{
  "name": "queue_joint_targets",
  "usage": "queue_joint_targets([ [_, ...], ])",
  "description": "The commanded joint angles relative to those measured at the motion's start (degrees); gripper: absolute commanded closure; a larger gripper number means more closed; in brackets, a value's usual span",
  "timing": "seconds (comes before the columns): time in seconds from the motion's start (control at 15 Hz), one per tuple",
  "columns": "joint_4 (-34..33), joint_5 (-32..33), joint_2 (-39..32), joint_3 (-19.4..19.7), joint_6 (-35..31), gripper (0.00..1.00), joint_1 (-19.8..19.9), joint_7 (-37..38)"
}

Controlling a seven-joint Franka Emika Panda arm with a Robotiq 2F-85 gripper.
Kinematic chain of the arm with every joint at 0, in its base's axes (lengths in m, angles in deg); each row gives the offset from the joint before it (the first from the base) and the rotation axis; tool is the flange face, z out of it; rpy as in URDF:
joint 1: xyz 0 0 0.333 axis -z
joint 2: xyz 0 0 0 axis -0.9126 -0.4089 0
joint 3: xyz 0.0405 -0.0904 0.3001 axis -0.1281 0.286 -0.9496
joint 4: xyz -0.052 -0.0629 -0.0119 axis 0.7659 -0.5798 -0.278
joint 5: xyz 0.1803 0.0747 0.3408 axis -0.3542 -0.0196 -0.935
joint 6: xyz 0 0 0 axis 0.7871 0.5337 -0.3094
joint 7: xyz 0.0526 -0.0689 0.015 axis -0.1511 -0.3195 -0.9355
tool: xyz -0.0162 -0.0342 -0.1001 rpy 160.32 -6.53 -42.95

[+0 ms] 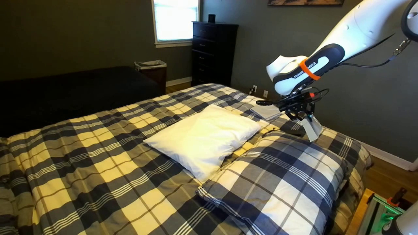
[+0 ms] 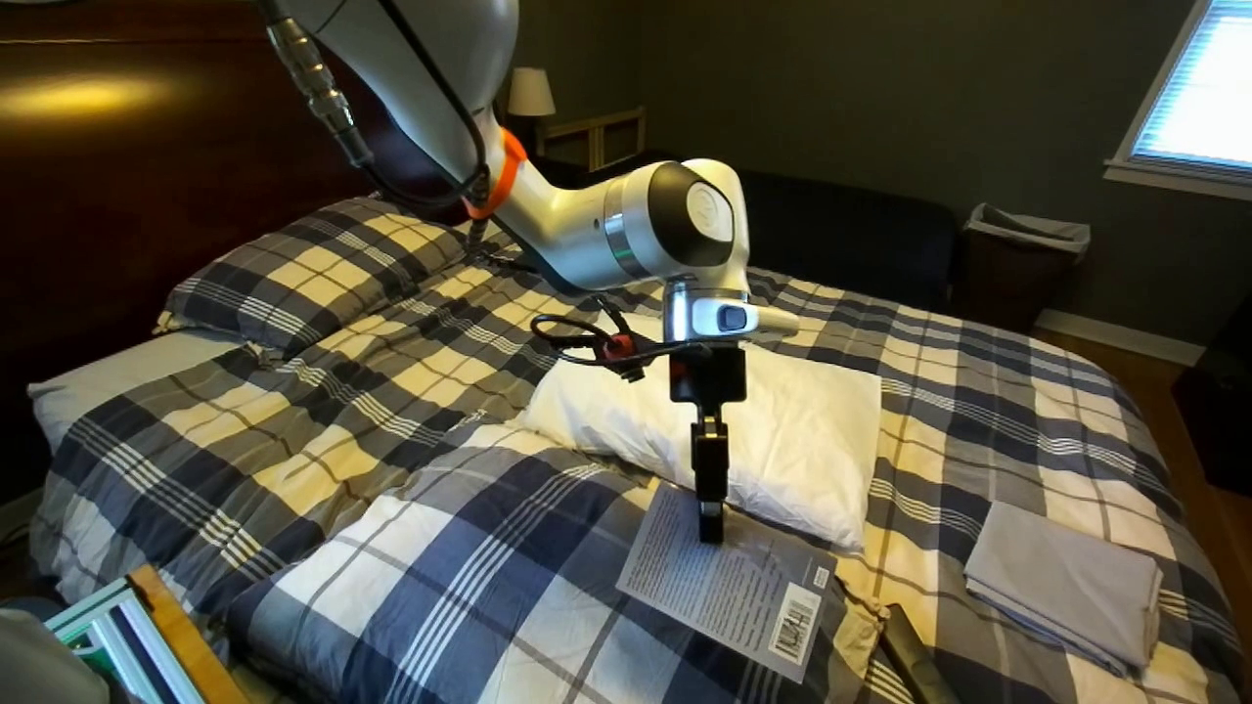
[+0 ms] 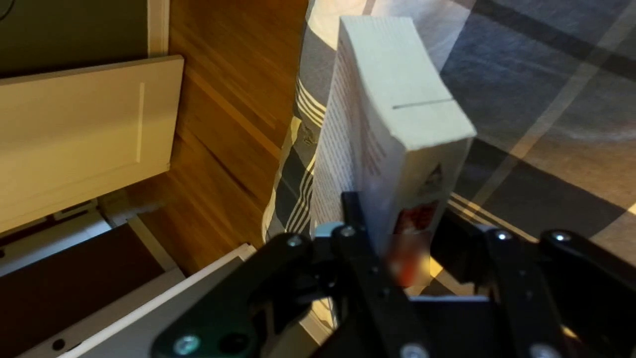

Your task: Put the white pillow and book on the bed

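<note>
The jaws clamp the book [image 2: 732, 585] across its thickness, presumably because they could not span its breadth. It hangs over or against the plaid pillow [image 1: 277, 182]; I cannot tell which. On the bed [image 1: 98, 147] lies the white pillow [image 1: 205, 137], seemingly done, out of the wrist view. Only an exterior view shows the barcode [image 2: 794, 624].

Well beyond the jaws in an exterior view, the window [image 1: 176, 20] glares blown-out white, while the wall [image 1: 81, 36] around it is dim. Near the jaws, the white pillow [image 1: 205, 133] is bright, with a yellowish cast. Warm light pools on the headboard [image 2: 176, 176], well apart from the jaws. In the wrist view the jaws look dark and soft, and the part of the book [image 3: 407, 84] between them smears into blur.
</note>
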Motion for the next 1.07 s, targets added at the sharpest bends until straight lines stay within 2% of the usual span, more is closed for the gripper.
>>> queue_joint_targets([
  [0.0, -0.1, 0.27, 0.04, -1.06, 0.25, 0.67, 0.97, 0.15],
  [0.07, -0.07, 0.27, 0.04, -1.06, 0.25, 0.67, 0.97, 0.15],
  [0.13, -1.26, -0.82, -0.67, -0.94, 2.81, 0.92, 1.34, -1.03],
  [0.33, -3.12, 0.49, -2.32, 0.6, 2.08, 0.92, 2.92, 1.01],
  [0.6, -5.49, 5.33, -4.41, 3.09, -2.54, 0.92, 5.32, 5.59],
  [1.0, -11.2, 10.41, -11.39, 5.66, -8.39, 0.92, 9.61, 9.03],
])
